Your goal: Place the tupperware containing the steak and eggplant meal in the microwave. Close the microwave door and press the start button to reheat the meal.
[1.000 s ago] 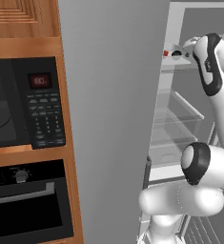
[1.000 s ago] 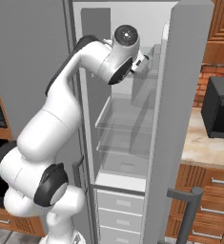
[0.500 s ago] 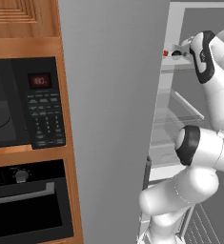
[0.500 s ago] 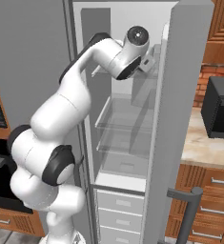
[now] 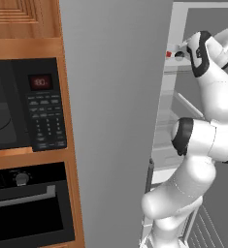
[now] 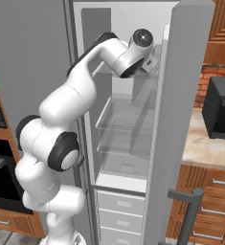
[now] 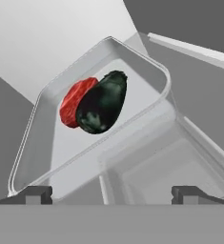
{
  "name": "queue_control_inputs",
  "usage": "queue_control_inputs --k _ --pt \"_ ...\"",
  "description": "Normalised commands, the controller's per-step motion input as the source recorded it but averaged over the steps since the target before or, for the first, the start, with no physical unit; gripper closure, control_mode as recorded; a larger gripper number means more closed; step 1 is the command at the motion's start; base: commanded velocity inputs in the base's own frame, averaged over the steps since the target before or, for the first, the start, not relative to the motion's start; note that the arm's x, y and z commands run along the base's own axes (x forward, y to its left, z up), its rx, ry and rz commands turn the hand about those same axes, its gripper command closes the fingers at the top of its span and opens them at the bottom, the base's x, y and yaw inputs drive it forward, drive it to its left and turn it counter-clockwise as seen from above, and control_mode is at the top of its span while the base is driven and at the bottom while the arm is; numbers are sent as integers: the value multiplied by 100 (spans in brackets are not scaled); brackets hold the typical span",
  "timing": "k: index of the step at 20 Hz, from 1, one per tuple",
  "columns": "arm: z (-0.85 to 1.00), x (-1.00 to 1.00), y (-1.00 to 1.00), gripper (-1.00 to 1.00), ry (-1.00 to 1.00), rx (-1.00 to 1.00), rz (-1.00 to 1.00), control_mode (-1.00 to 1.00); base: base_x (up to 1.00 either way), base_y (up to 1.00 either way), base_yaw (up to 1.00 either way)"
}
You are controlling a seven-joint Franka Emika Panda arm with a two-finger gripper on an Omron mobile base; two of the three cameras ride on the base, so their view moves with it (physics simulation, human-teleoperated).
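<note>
In the hand view the tupperware [image 7: 141, 97], a pale rounded tray, lies tilted just ahead of my gripper [image 7: 112, 194]. Inside it a red steak [image 7: 74, 103] rests against a dark eggplant [image 7: 104, 101]. My fingertips [image 7: 37, 194] stand wide apart at the tray's near rim, open, with nothing between them. The hand [image 6: 150, 63] is up at the fridge's top shelf, also seen as the gripper [image 5: 177, 54] with a small red spot beside it. The microwave [image 5: 23, 104], with its keypad [image 5: 46, 121] and red display [image 5: 40, 82], sits far left; its door [image 5: 1, 116] looks flush.
The fridge door [image 6: 181, 105] stands open on the right, close to my forearm. Clear shelves [image 6: 126, 122] and drawers [image 6: 119, 215] are below the hand. A black oven [image 5: 23, 203] sits under the microwave. A black appliance [image 6: 221, 107] stands on the counter at right.
The arm has shifted slightly in the fridge, keeping the hand up at the top shelf. The elbow has swung up. The cameras have not moved.
</note>
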Motion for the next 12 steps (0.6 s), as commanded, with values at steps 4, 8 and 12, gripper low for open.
queue_control_inputs --k 4,8,12 --pt "0 24 0 -100 -1 1 1 -100 0 0 0" --pt "0 26 0 -100 -1 1 0 -100 0 0 0" --pt "-1 33 0 -100 0 1 0 -100 0 0 0"
